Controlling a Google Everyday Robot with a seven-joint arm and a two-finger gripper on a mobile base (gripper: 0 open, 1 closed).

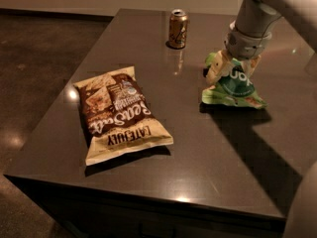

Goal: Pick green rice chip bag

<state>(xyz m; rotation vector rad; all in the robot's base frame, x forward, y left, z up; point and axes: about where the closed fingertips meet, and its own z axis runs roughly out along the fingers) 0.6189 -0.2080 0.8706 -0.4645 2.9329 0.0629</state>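
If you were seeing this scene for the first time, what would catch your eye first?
The gripper is right at the top end of the green rice chip bag, on the right of the dark table. A larger brown-and-cream chip bag lies flat on the left, nearer the front, and a can stands upright toward the far edge.

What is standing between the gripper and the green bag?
Nothing visible. The gripper is right at the top end of the green bag. The can and the brown bag sit apart from it on the table.
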